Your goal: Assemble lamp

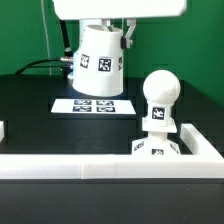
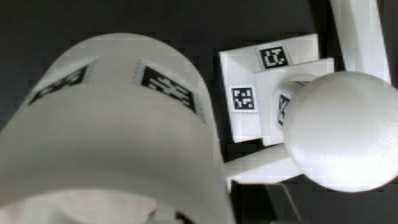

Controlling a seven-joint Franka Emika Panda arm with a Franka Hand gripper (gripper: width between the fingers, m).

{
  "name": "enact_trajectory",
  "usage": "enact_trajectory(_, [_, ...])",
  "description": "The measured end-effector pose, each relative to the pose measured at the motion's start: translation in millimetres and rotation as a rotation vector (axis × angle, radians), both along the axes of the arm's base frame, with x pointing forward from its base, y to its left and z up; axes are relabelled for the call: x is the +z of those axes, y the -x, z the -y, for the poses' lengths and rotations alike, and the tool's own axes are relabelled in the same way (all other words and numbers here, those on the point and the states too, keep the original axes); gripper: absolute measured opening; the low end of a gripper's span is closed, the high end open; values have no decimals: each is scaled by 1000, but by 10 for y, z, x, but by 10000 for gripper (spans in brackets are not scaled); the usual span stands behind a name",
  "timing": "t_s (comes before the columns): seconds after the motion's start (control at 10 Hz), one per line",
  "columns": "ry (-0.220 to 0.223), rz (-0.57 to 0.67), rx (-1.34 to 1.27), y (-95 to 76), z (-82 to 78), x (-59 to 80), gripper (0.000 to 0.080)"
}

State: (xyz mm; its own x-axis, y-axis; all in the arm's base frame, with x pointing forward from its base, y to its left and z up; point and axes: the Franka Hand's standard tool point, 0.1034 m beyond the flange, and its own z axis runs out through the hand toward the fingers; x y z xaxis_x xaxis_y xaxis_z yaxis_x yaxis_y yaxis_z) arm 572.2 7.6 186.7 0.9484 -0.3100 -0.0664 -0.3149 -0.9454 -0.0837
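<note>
My gripper is shut on the white truncated-cone shade and holds it in the air over the front part of the table, left of the bulb. The round-headed bulb stands upright on the flat square base at the exterior view's right front. In the wrist view the shade fills the near field, with the bulb's head and the tagged base beside it. The shade is apart from the bulb. My fingertips are mostly hidden by the shade.
The marker board lies flat on the black table. A raised white wall runs along the front, with a side arm at the exterior view's right. Cables trail at the back left.
</note>
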Motion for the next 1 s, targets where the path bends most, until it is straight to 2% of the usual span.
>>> enact_trajectory(0.2, [-13, 5, -32, -174, -195, 300, 44])
enact_trajectory(0.4, [-20, -6, -48, -256, -325, 464, 44])
enact_trajectory(0.5, [-23, -2, -67, -295, -454, 528, 44])
enact_trajectory(0.6, [-26, 6, -62, -307, -604, 534, 44])
enact_trajectory(0.7, [-26, 6, -55, -304, -680, 507, 44])
enact_trajectory(1.0, [-14, 8, -19, -313, -930, 309, 44])
